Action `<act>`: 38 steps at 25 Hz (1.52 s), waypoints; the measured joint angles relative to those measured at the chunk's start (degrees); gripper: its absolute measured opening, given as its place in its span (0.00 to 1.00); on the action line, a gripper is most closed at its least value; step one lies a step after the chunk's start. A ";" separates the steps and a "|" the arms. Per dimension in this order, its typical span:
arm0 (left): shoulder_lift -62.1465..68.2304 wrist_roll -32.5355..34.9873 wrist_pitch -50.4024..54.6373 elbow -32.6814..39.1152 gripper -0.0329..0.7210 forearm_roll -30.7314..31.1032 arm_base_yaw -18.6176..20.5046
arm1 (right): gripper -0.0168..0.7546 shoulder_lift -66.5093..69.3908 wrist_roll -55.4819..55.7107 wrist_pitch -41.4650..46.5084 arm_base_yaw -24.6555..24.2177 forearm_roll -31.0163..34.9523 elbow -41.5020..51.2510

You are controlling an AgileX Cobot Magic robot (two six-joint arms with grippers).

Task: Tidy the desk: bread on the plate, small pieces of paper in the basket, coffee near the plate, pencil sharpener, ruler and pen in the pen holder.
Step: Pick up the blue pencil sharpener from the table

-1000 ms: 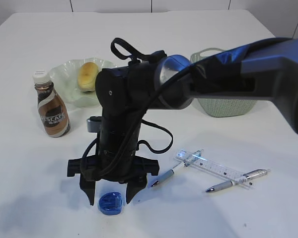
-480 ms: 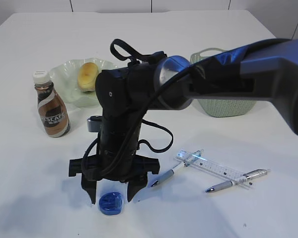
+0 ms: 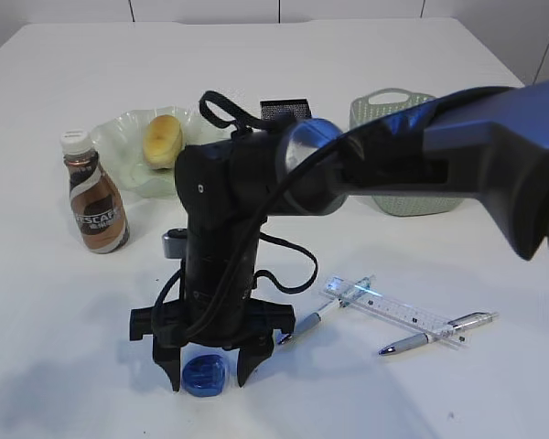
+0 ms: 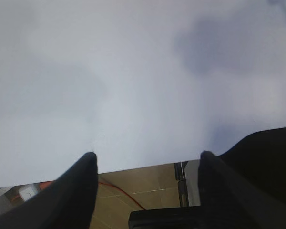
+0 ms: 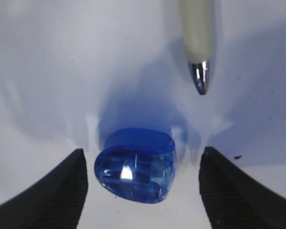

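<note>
1. The pencil sharpener [image 3: 204,375] is a small rounded lump of glossy, see-through blue plastic, lying flat near the table's [image 3: 64,329] front edge.
2. The right gripper [image 3: 206,369] points straight down with its black ribbed fingers [image 5: 66,188] spread wide, one either side of the sharpener; neither presses on it.
3. Just right of it lie two pens [image 3: 322,314] with silvery tips and a clear plastic ruler [image 3: 393,311] printed with scale marks, one pen crossing the ruler's far end.
4. The bread [image 3: 162,139], an oval golden roll, sits in the pale green plate [image 3: 119,137] with its ruffled rim, toward the table's back left.
5. The coffee [image 3: 94,194], a brown bottle with a white cap, stands upright just in front of the plate.
6. A black mesh pen holder [image 3: 284,109] and a green woven-look basket [image 3: 393,197] show behind the arm.
7. The left gripper [image 4: 145,164] hangs open and empty over the table's bare edge.
</note>
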 joint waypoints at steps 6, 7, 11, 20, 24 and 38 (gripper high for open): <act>0.00 0.09 0.00 0.00 0.66 -0.10 0.00 | 0.75 0.38 0.00 0.35 0.35 -0.35 0.00; 0.00 0.09 0.00 0.00 0.66 -0.10 0.00 | 0.75 0.38 0.00 0.35 0.35 -0.56 0.00; 0.00 0.13 0.00 0.00 0.66 -0.10 0.00 | 0.75 0.38 0.00 0.35 0.35 -1.74 0.00; 0.00 0.13 0.00 0.00 0.66 -0.10 0.00 | 0.75 0.38 -0.10 0.35 0.43 -3.11 0.00; 0.00 0.13 0.00 0.00 0.66 -0.10 0.00 | 0.71 0.38 -0.10 0.25 0.43 -3.36 0.00; 0.00 0.13 0.00 0.00 0.66 -0.10 0.00 | 0.52 0.38 -0.63 -0.06 0.43 -5.59 0.00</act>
